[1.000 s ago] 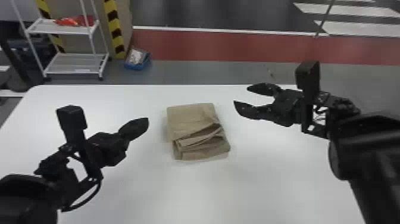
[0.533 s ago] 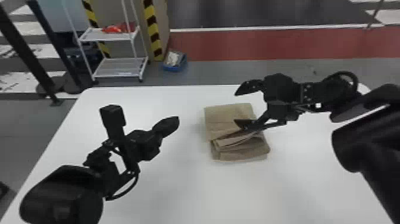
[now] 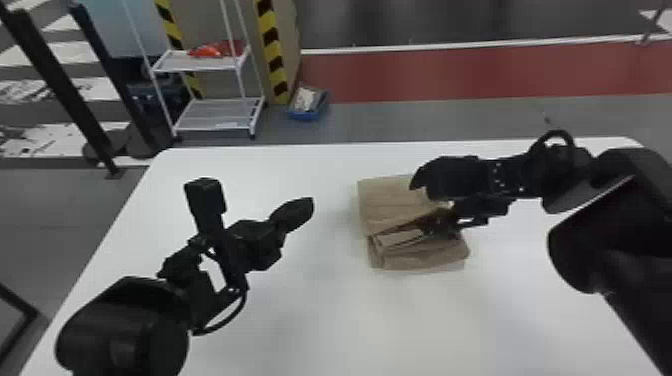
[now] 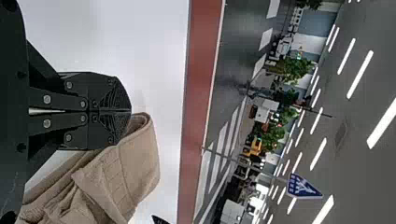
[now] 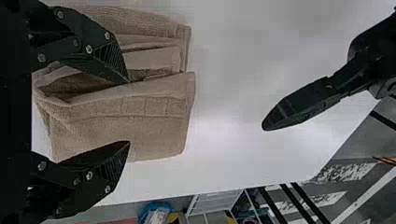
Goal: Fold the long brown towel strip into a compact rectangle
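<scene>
Shelves (image 3: 215,117) stand on the floor past the white table (image 3: 310,325). On the left side, over the table, is the left gripper (image 4: 130,111). Its two fingers are pressed together and it has hold of nothing. It is parked apart from the towel (image 3: 387,200). The towel lies on the table, to the right of that gripper. It is folded into a small stack, but the side nearer the robot is messy, with loose layers and a gap under the top part. On the right, the right gripper (image 5: 129,113) reaches over the towel. Its fingers are about half open, one by the gap and one near the far edge, and they do not squeeze anything. I can't tell if the first finger is inside the gap. I think most of the folding is done and this step is to tidy the top part. Next, the right gripper should get one finger under that part, close gently, and pull it flat over the messy layers. It could grab too many layers and pull the stack apart.
</scene>
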Controlling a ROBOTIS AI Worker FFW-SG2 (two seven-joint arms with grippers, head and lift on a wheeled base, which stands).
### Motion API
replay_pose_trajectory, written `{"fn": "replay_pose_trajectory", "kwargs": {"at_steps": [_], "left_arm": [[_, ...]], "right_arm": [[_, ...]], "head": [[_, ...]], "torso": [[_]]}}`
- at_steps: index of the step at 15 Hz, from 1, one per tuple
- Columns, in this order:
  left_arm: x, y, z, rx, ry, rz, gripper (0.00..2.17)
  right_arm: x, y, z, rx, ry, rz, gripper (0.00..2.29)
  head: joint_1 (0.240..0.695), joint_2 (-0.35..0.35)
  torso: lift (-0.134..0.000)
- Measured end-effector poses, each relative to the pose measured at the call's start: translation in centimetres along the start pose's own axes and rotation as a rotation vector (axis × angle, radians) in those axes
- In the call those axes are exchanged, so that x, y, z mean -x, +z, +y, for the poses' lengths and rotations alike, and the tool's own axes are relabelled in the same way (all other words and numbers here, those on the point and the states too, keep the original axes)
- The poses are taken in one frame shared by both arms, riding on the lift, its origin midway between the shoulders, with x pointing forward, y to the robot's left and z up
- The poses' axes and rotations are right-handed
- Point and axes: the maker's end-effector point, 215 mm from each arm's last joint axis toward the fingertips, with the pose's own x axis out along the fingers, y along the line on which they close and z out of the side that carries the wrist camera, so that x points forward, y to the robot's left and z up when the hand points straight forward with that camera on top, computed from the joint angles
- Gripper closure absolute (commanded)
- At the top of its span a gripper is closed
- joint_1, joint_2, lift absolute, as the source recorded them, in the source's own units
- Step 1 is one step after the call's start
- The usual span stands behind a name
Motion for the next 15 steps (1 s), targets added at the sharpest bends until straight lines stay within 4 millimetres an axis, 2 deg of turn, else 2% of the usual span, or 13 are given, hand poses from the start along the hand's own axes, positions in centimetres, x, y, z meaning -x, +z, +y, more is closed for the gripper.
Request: {"fn": "replay_pose_trajectory", "kwargs": {"at_steps": [2, 8, 10, 11, 13, 15], "left_arm": [[0.0, -0.1, 0.0, 0.002, 0.001, 0.003, 2.06], [0.1, -0.5, 0.0, 0.007, 0.003, 0.007, 2.06], [0.1, -0.6, -0.1, 0.008, 0.002, 0.009, 2.06], [0.1, -0.6, -0.1, 0.008, 0.002, 0.009, 2.06], [0.1, -0.6, -0.1, 0.008, 0.003, 0.01, 2.06], [0.1, -0.7, -0.1, 0.008, 0.002, 0.011, 2.06]], "right_arm": [[-0.3, -0.7, 0.5, 0.002, 0.017, 0.022, 0.64], [-1.2, -2.8, 1.2, 0.004, 0.047, 0.082, 0.66], [-1.5, -3.5, 1.4, -0.003, 0.057, 0.097, 1.36], [-1.6, -3.6, 1.4, -0.006, 0.058, 0.098, 1.61], [-1.7, -3.5, 1.6, -0.014, 0.059, 0.09, 1.9], [-1.5, -3.4, 1.5, -0.027, 0.052, 0.078, 1.92]], "head": [[0.695, 0.11], [0.695, 0.097], [0.695, 0.09], [0.695, 0.089], [0.695, 0.09], [0.695, 0.09]], "torso": [[-0.128], [-0.128], [-0.128], [-0.128], [-0.128], [-0.128]]}}
